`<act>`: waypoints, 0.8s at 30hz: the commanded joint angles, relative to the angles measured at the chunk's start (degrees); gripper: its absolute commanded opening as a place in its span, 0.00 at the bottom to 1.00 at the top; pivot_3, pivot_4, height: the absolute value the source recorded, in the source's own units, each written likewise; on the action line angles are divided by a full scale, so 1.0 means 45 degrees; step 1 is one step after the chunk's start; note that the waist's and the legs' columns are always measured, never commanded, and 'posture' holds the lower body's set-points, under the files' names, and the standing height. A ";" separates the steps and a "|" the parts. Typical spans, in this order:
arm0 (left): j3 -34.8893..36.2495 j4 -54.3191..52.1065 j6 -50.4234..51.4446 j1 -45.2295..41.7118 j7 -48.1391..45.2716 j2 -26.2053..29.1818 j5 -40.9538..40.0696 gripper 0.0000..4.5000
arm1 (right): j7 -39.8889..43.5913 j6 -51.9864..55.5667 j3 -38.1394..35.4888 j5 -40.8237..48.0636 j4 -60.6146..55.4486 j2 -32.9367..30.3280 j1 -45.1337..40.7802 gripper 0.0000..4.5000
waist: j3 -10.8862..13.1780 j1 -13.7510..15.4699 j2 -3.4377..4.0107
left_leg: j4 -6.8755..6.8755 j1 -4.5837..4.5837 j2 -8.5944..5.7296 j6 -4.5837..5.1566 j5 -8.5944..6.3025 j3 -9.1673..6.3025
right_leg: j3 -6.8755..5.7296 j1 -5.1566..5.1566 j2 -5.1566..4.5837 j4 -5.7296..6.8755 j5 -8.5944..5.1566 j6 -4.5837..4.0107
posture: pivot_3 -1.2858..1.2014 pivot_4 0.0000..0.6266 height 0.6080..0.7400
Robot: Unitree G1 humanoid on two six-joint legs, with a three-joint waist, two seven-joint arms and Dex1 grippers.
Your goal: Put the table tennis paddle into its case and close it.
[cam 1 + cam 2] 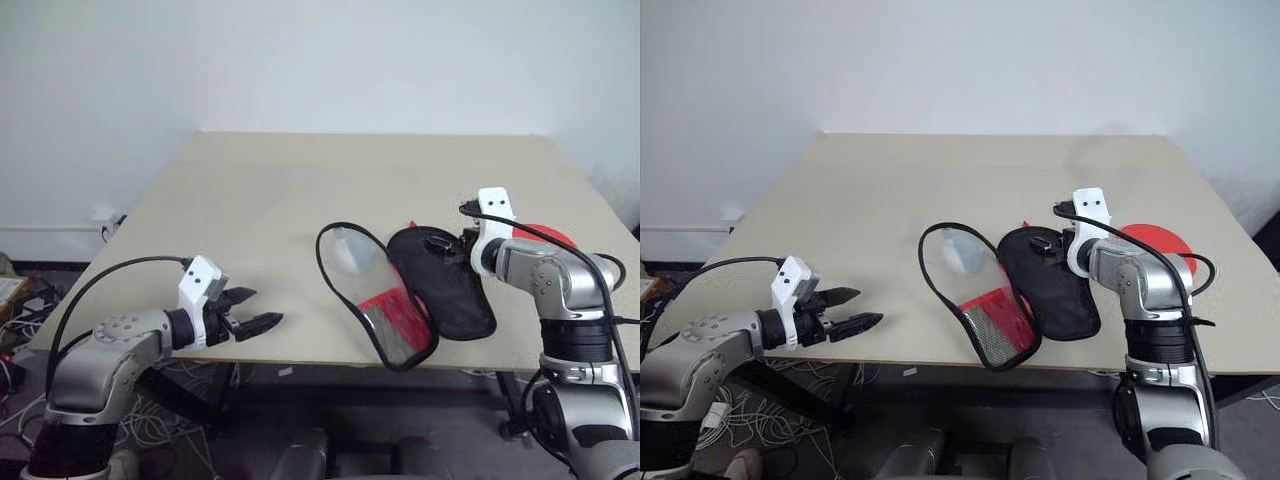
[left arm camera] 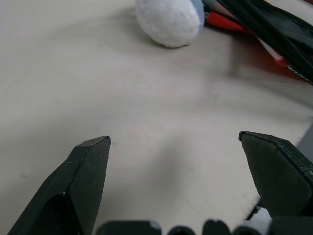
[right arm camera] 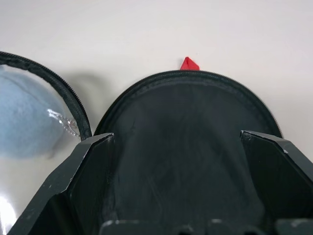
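- Right now the case point(image 1: 405, 290) lies wide open on the near part of the desk point(image 1: 300, 190), a bit to the right of the middle.
- Its two halves are spread apart: the see-through half point(image 1: 975, 290) is on the left and the black half point(image 1: 1050, 285) is on the right.
- The table tennis paddle point(image 1: 1155, 243) lies flat on the desk just to the right of the case, and part of it is hidden behind the right arm.
- The right hand point(image 3: 178, 188) hangs over the black half of the case with its two fingers wide apart and nothing between them.
- The left hand point(image 1: 252, 322) is at the near left edge of the desk, well apart from the case, also with its fingers wide apart and holding nothing.
- I think the job is at its first step, because the paddle is not yet in the case.
- Next, I think the right hand needs to go to the paddle on its right and pinch it by the rim or the handle.
- Then the paddle must be laid inside one half, with the round part in the round end, before the other half is folded over.
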 commanded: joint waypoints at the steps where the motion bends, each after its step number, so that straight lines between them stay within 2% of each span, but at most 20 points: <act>1: 0.0378 -0.0398 0.0074 -0.0177 0.0009 0.0317 -0.0232 1.00 | -0.0338 -0.0127 -0.0404 -0.0092 -0.0283 0.0231 -0.0289 0.99 | 0.0000 0.0007 0.0002 | -0.0003 0.0000 -0.0001 0.0000 0.0000 0.0001 | -0.0004 0.0000 0.0001 0.0000 0.0001 -0.0001 | 0.52 0.00 1.00; 8: 0.0078 -0.0429 0.0358 -0.0831 -0.0086 0.0355 -0.0354 1.00 | -0.0590 -0.0227 -0.0487 -0.0334 -0.0145 0.0157 -0.0083 0.99 | -0.0001 0.0007 0.0004 | -0.0010 0.0001 -0.0004 -0.0001 0.0001 0.0012 | -0.0007 0.0000 0.0005 0.0000 0.0002 -0.0003 | 0.52 0.00 1.00; 17: -0.1053 -0.0198 0.0427 -0.1658 -0.0437 -0.0109 -0.0380 1.00 | -0.0522 -0.0642 -0.1637 -0.0910 0.0987 -0.1675 0.0349 0.99 | 0.0000 0.0008 0.0006 | -0.0013 0.0001 -0.0008 -0.0001 0.0001 0.0041 | -0.0009 0.0004 0.0002 -0.0004 0.0001 -0.0002 | 0.52 0.00 1.00; 24: -0.1799 0.0029 0.0223 -0.2400 -0.0396 -0.0750 -0.0200 1.00 | -0.0266 -0.1490 -0.2055 -0.1224 0.2729 -0.2442 0.0499 0.99 | 0.0001 -0.0040 0.0004 | -0.0012 0.0002 0.0007 0.0000 0.0002 0.0058 | -0.0002 0.0004 0.0011 -0.0005 0.0001 -0.0003 | 0.52 0.00 1.00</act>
